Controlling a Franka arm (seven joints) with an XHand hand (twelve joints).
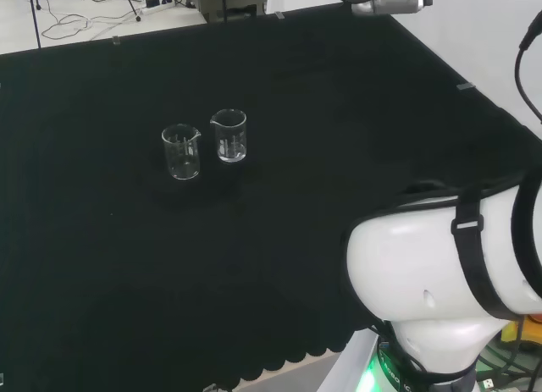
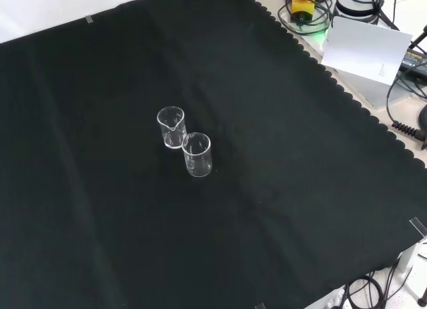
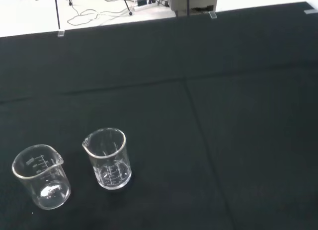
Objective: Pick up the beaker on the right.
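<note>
Where black cloth (image 1: 339,113) spreads, two clear beakers (image 1: 230,135) (image 1: 181,151) stand upright, graduated; hand state: cannot tell.

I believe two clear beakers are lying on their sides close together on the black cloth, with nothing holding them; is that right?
Not quite: the two beakers are standing upright, mouths up, not on their sides. The head view shows the left beaker and the right beaker upright, close together on the black cloth, with nothing holding them.
</note>
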